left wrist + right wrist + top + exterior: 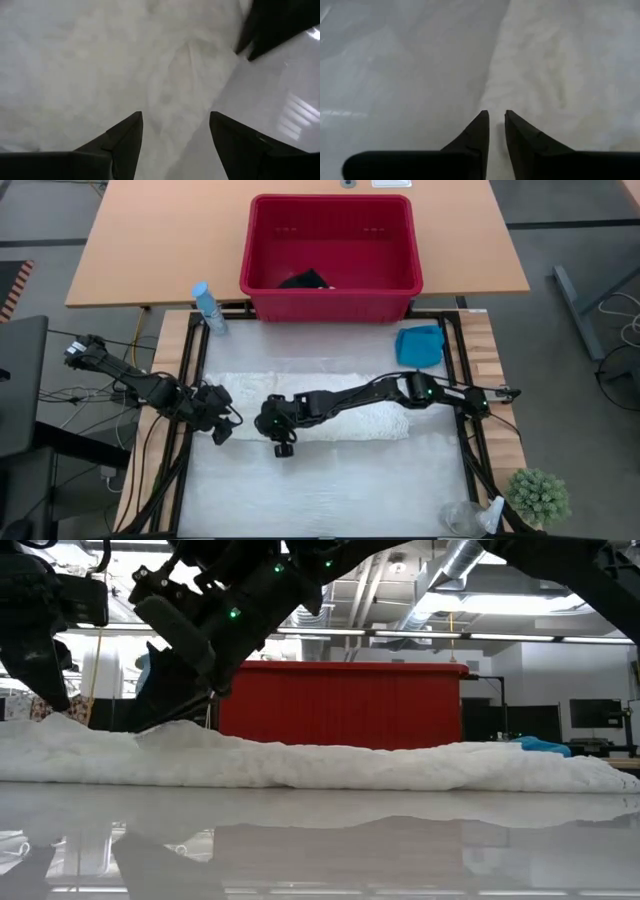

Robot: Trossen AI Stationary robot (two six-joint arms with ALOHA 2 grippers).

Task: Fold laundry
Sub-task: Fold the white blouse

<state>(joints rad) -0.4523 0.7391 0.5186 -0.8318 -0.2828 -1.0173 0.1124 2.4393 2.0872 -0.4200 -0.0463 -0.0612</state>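
The right gripper (496,117) has its jaws nearly clenched at the near edge of the cream-white cloth (330,412), whether pinching fabric I cannot tell; the left gripper (175,125), jaws released wide, hangs over the cloth's left end, likely to take that corner for a fold. The high view shows the cloth as a folded band on the surface in front of the red basket (330,290), the dark garment (305,280) inside the basket and the turquoise garment (420,345) beside it to the right.

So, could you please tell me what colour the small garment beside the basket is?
Turquoise blue; the garment shows best in the high view.
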